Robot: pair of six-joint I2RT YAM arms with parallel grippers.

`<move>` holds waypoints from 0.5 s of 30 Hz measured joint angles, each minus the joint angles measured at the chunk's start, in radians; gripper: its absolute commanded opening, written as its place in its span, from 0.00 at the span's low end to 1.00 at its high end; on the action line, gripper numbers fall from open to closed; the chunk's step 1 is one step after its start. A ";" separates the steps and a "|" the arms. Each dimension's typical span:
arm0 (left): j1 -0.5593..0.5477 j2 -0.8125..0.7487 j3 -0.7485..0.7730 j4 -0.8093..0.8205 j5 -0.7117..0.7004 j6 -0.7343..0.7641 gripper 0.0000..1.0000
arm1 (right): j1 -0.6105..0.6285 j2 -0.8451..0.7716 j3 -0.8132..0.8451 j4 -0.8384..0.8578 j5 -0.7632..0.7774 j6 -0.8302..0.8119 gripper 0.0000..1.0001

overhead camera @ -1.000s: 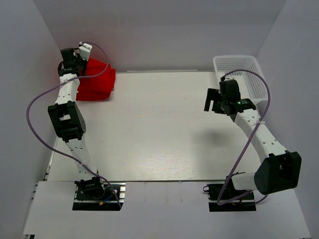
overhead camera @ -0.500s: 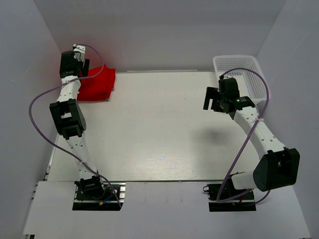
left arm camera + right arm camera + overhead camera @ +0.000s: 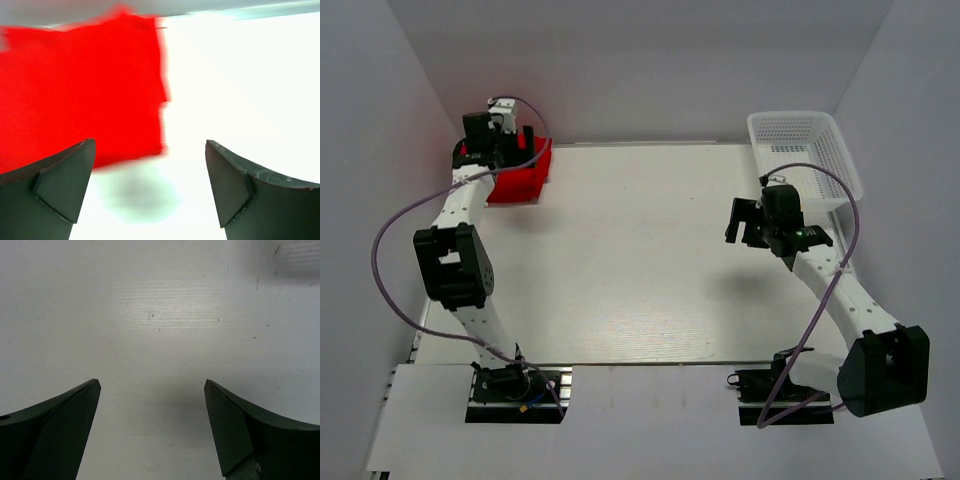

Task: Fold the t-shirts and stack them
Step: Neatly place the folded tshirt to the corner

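Red t-shirts (image 3: 523, 182) are lying as a folded pile in the far left corner of the table (image 3: 640, 270), and I am hovering my left end effector (image 3: 515, 140) right over them. Its jaws are standing wide apart and gripping nothing. In the left wrist view the t-shirts (image 3: 80, 90) are filling the left side, with their right edge running through the middle of the gap at my left end effector (image 3: 150, 145), so the cloth is sitting slightly left of and ahead of my fingers. My arm is covering part of the pile from above, so I am not judging its long axis. My right end effector (image 3: 745, 222) is hanging released over bare table well apart from the pile, nearer the white basket (image 3: 810, 150). I am judging the left arm to be far the nearer one for any move on the pile.
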 measured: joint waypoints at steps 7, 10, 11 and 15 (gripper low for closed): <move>-0.216 -0.359 -0.454 0.111 0.093 -0.252 1.00 | 0.000 -0.167 -0.193 0.074 -0.052 0.031 0.90; -0.343 -0.499 -0.638 0.124 0.091 -0.320 1.00 | 0.000 -0.247 -0.254 0.114 -0.092 0.037 0.90; -0.380 -0.551 -0.705 0.133 0.087 -0.339 1.00 | 0.000 -0.268 -0.273 0.122 -0.101 0.038 0.90; -0.438 -0.779 -0.891 0.087 0.026 -0.404 1.00 | 0.000 -0.295 -0.314 0.126 -0.119 0.039 0.90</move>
